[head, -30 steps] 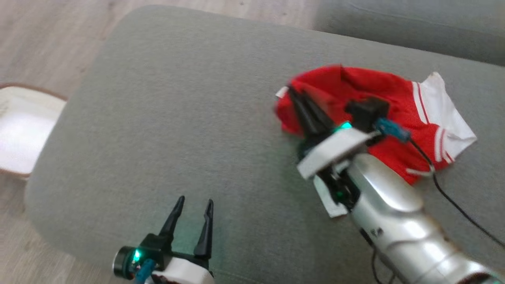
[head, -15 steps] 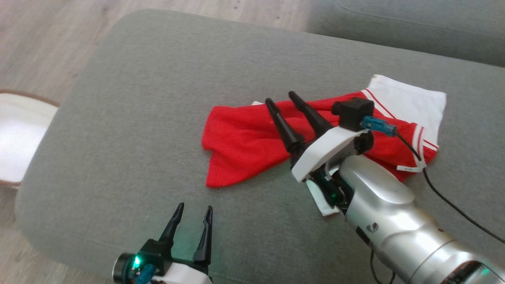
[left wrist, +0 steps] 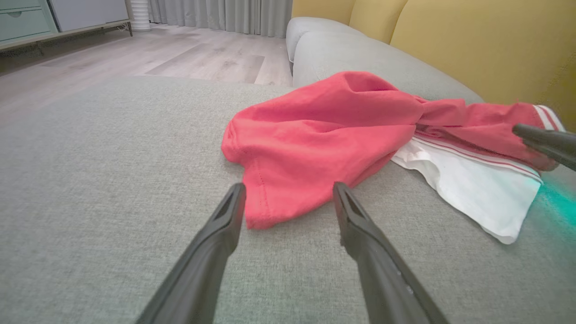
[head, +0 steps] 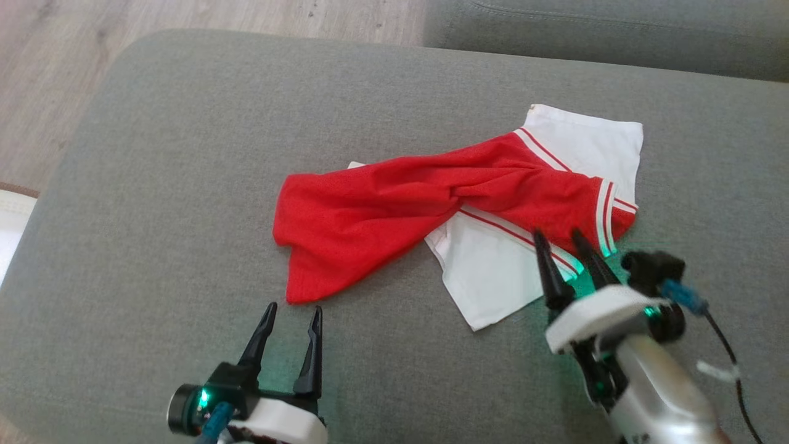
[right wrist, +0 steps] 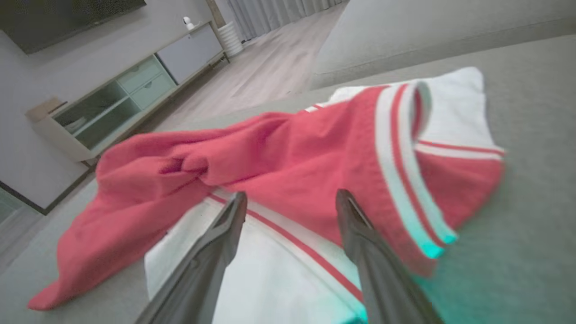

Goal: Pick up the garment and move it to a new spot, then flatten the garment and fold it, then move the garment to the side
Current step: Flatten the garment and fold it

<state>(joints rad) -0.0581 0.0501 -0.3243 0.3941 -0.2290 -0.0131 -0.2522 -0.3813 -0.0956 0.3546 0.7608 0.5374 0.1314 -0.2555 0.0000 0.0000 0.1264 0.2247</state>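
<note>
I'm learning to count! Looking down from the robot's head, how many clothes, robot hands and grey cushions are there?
Clothes: 1, the red and white garment
Robot hands: 2, the left hand and the right hand
Grey cushions: 2, the big cushion and the far cushion
Total: 5

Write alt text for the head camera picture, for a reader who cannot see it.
A red and white garment lies twisted and crumpled across a grey sofa cushion. The robot's left gripper sits open close to its red end, and the right gripper, also open, points at its striped hem; neither holds the cloth.
</note>
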